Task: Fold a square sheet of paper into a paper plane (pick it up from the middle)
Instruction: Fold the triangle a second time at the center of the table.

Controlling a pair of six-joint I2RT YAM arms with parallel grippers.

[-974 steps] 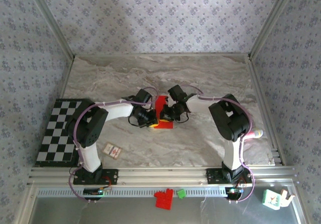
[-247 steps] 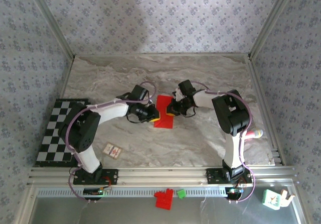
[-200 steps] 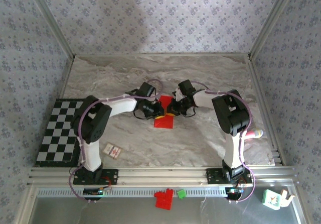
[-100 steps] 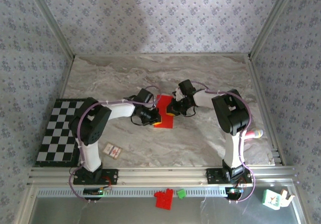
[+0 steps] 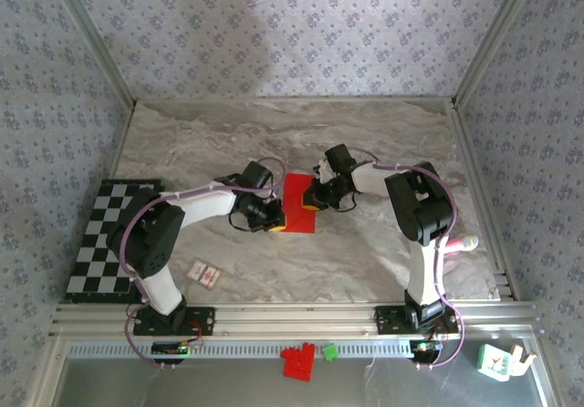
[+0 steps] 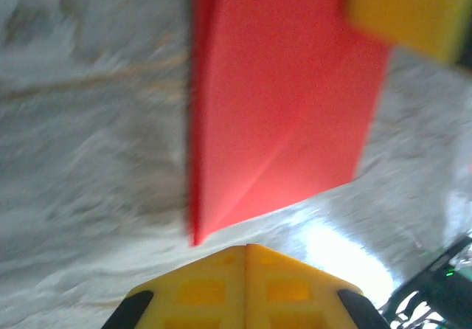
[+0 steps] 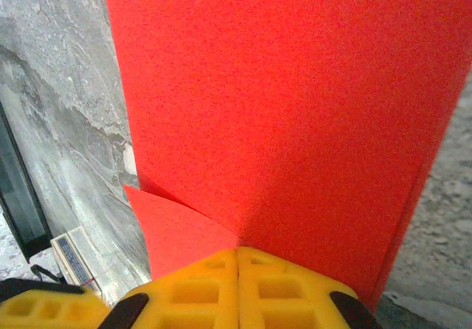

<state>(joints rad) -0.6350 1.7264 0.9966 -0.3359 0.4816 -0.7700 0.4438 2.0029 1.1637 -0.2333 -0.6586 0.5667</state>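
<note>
**Table inventory: items counted by kind**

Robot arms, 2: left arm (image 5: 196, 199) and right arm (image 5: 422, 213). Grippers with yellow fingers, 2: left gripper (image 5: 274, 226) and right gripper (image 5: 312, 205). Sheet of red paper (image 5: 294, 199), folded, 1. Checkerboard mat (image 5: 103, 239), black and white, 1. Small white card (image 5: 204, 273) with a red mark, 1. Toy-brick blocks, 2: one red block (image 5: 297, 361) and one smaller green block (image 5: 328, 352). White and green object (image 5: 497, 360), kind unclear, 1. Pink-tipped item (image 5: 464, 242), too small to identify, 1.
</note>
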